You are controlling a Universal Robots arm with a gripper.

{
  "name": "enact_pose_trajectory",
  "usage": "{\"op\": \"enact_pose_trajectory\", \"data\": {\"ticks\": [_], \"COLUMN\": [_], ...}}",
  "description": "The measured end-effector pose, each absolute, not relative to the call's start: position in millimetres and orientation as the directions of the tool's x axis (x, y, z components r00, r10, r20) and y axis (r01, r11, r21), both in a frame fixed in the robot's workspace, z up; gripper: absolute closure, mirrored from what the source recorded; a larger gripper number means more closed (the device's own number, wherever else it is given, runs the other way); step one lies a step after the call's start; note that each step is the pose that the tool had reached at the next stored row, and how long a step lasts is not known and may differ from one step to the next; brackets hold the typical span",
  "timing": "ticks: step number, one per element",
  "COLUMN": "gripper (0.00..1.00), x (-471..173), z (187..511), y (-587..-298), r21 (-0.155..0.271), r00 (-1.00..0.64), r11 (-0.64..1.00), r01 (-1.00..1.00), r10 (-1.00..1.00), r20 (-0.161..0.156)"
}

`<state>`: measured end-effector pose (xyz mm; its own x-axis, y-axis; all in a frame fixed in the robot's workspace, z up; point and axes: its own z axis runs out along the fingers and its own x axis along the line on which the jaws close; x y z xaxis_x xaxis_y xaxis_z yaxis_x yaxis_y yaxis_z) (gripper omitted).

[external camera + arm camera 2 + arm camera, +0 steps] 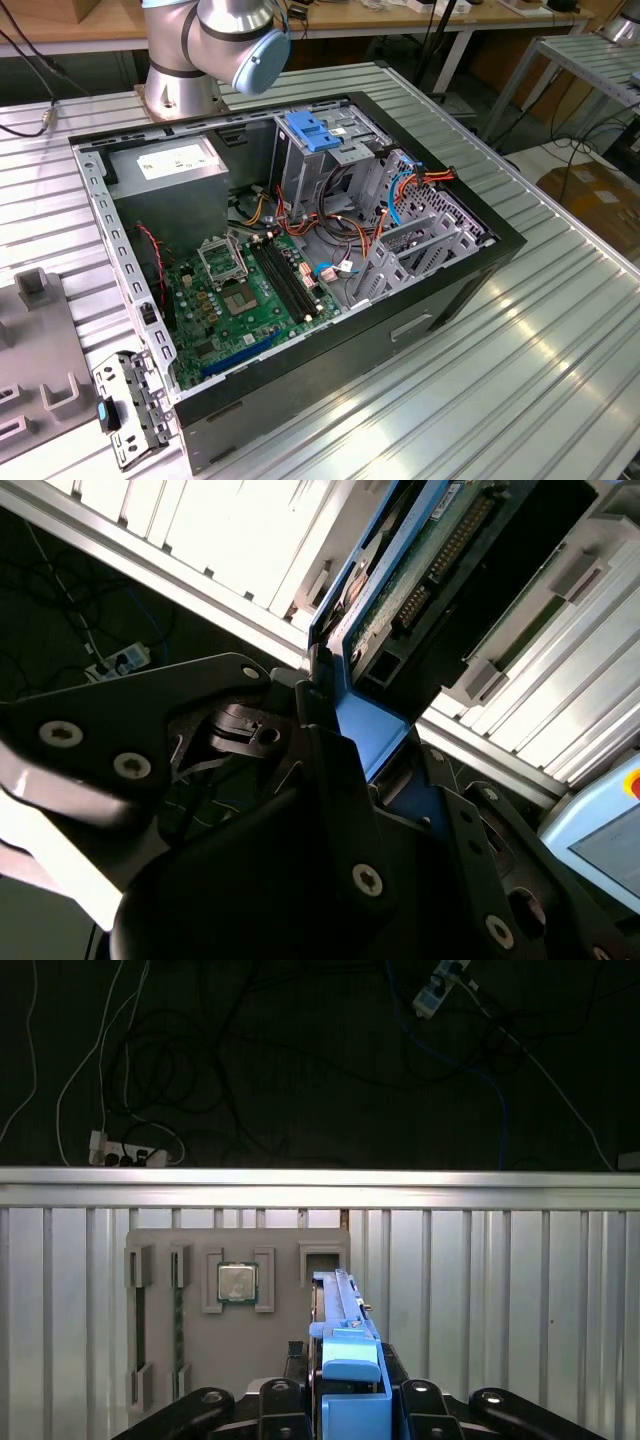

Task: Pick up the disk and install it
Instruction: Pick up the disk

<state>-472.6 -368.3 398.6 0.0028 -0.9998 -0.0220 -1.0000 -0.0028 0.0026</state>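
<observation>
The disk [340,1330] stands on edge between the fingers of my gripper [345,1400], its blue side rail facing the camera in the first wrist view. In the second wrist view the disk [440,570] shows its green circuit board and a connector row, and the black fingers [330,770] of my gripper [350,740] are shut on its blue rail. It sits over the grey fixture plate [280,1350], by an upright holder [325,1260]. I cannot tell whether it still touches the plate.
The open computer case [480,290] lies on the ribbed metal table [520,380], with a motherboard [250,290], a grey power supply box [165,165] and a drive cage with a blue latch [318,130]. A processor chip [238,1283] rests on the plate. The arm's base [190,60] stands behind the case.
</observation>
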Motion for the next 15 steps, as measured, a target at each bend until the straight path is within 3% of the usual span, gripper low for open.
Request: {"op": "enact_pose_trajectory", "data": {"ticks": [15], "gripper": [0.63], "x": [-473], "z": [413], "y": [-368], "r21": [0.003], "r00": [0.003], "r11": [-0.003], "r01": [-1.0], "r10": [-1.0], "r20": [-0.022]}}
